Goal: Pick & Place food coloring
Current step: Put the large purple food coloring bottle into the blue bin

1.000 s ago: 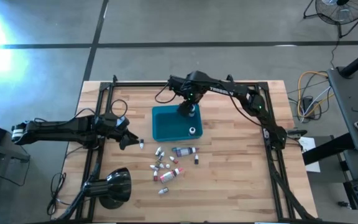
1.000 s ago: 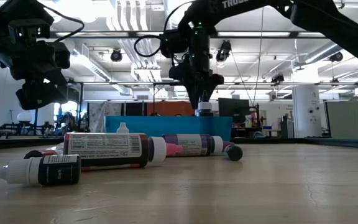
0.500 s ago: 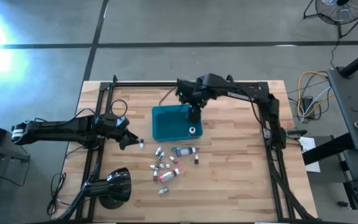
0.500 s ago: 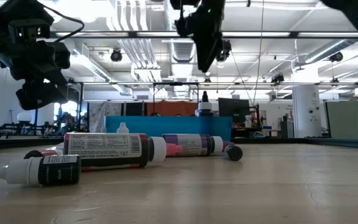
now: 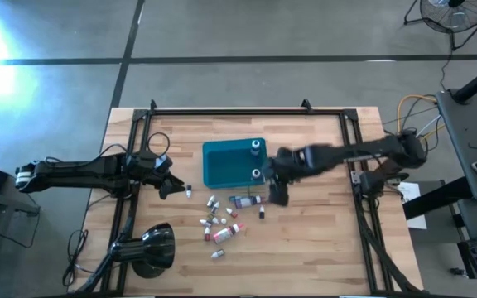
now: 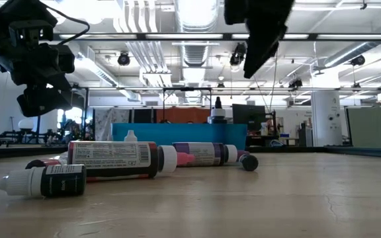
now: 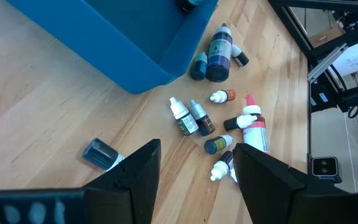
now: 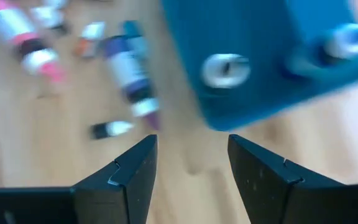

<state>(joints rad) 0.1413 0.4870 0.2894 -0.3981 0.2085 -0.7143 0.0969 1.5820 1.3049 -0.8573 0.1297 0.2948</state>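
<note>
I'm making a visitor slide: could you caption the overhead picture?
Right pincer open over scattered food coloring bottles beside a teal bin; left pincer waits, open.

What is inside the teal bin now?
Two small bottles stand inside the teal bin: one near its far corner, one near its front. The rest of its floor is bare.

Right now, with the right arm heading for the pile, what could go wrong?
The bottles lie packed together, some touching, so the open right gripper may nudge neighbours or pinch two. Lying on their sides, they could roll away. The bin sits close to the pile, and a low swing might clip its wall.
</note>
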